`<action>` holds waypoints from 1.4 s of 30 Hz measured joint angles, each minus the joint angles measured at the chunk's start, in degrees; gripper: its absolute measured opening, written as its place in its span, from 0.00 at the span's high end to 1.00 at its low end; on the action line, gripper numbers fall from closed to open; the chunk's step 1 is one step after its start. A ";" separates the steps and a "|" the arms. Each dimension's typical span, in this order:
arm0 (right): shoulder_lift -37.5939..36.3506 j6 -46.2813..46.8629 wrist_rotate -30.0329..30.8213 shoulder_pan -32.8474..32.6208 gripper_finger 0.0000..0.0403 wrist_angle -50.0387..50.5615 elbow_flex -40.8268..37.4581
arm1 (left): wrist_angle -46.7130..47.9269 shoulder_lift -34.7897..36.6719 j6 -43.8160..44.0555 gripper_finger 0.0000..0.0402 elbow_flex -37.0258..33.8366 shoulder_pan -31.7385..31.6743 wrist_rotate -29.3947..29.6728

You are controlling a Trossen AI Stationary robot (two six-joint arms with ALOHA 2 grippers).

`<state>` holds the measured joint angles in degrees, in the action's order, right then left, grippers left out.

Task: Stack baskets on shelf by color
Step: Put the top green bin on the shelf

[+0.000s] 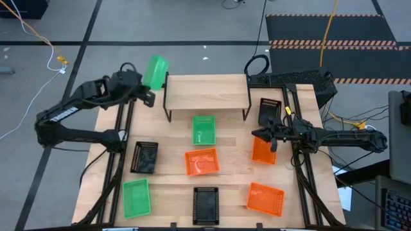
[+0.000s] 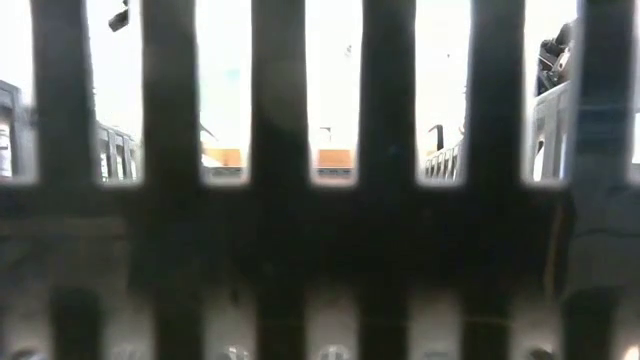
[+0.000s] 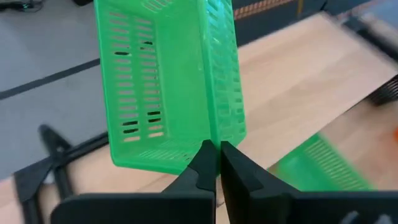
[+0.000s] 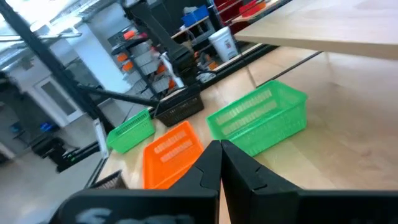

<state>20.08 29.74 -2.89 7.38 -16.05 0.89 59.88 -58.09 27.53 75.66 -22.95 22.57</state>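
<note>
My left gripper (image 1: 146, 86) is shut on a bright green basket (image 1: 155, 72), raised by the left end of the shelf (image 1: 207, 88), whose light plank top is bare. My right gripper (image 1: 272, 136) is shut above the right side of the table, over an orange basket (image 1: 262, 151). On the tabletop lie two more green baskets (image 1: 204, 128) (image 1: 136, 196), three orange ones (image 1: 201, 162) (image 1: 265, 198) and three black ones (image 1: 144, 157) (image 1: 205, 205) (image 1: 270, 110). The right wrist view shows shut fingers (image 4: 217, 155) with nothing between them. My left gripper pinches the green basket's side wall at its rim (image 3: 213, 138), one finger on the inner face and one on the outer. The basket (image 3: 165, 81) is lifted clear and tipped on edge, sticking out beyond the fingertips. My right gripper does not touch the orange basket beneath it.
The low view is blocked by the perforated wall of a black basket (image 2: 320, 230) right before the camera. A black keyboard-like device (image 1: 292, 79) sits at the table's far right corner. Bare wood shows between the shelf legs and the middle green basket.
</note>
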 joint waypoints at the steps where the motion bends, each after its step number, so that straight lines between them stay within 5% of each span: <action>1: 0.00 0.56 0.75 0.00 1.00 0.00 0.00 | -0.07 -1.03 0.63 0.98 1.50 0.43 -0.01; 12: 0.01 3.46 4.79 -0.28 1.00 -9.79 -0.02 | -0.04 -13.71 -4.69 0.98 10.66 3.03 -0.25; 18: 1.49 8.73 12.39 -3.02 1.00 -12.44 -0.02 | 0.35 -17.86 -7.37 0.96 12.30 3.11 -4.84; 31: 5.31 1.14 16.52 -8.40 1.00 -28.51 -0.02 | -0.88 -24.42 -5.74 0.95 12.30 3.59 -6.09; 42: 7.71 -5.30 15.22 -9.60 1.00 -27.38 -0.02 | -4.50 -25.13 8.90 0.95 12.30 3.61 -3.22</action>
<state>27.78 24.44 12.34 -2.22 -43.43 0.86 55.38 -83.22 36.43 87.96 -19.34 19.35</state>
